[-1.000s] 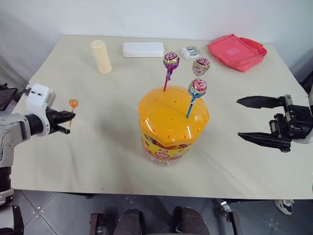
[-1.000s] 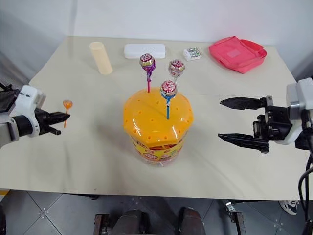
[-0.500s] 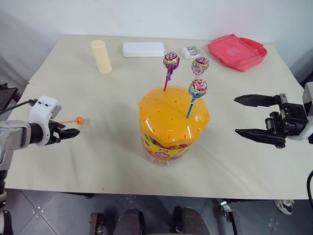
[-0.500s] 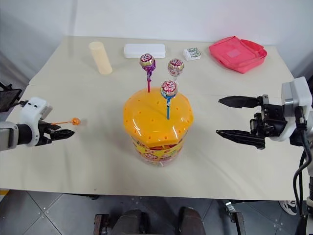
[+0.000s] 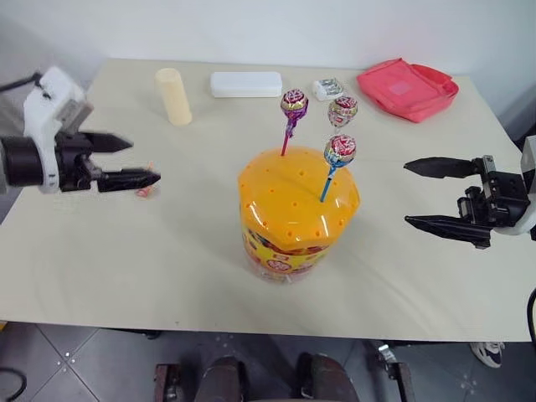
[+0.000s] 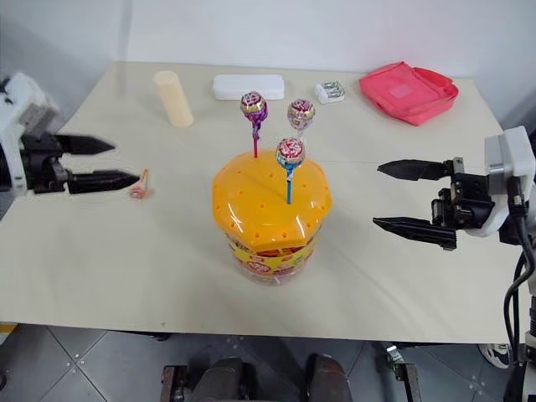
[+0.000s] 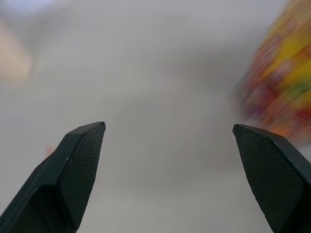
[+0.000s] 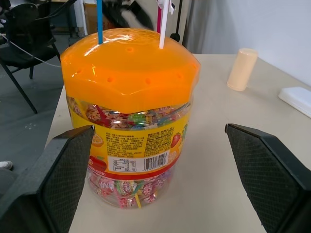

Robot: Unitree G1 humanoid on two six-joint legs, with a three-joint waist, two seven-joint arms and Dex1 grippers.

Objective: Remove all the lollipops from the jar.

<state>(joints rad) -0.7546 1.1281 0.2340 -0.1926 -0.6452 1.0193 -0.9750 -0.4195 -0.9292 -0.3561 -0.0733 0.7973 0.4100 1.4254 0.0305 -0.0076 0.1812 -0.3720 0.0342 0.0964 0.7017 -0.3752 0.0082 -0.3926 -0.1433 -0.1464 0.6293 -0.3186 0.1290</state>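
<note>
At frame centre, three lollipops (image 5: 339, 151) stand in the holed orange lid of the jar (image 5: 296, 209); an orange one (image 6: 138, 191) lies at left. Both the left gripper (image 5: 134, 161) and right gripper (image 5: 434, 194) gape empty. Light, slick-wrapped; best pinched by the stiff, thin sticks.

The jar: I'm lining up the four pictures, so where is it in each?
Left eye view: the jar stands mid-table, centre of picture.
Right eye view: centre, shifted slightly left.
Left wrist view: a blurred colourful shape at the right edge.
Right wrist view: close up, left of centre.
Shared landmark: the cream cylinder.
</note>
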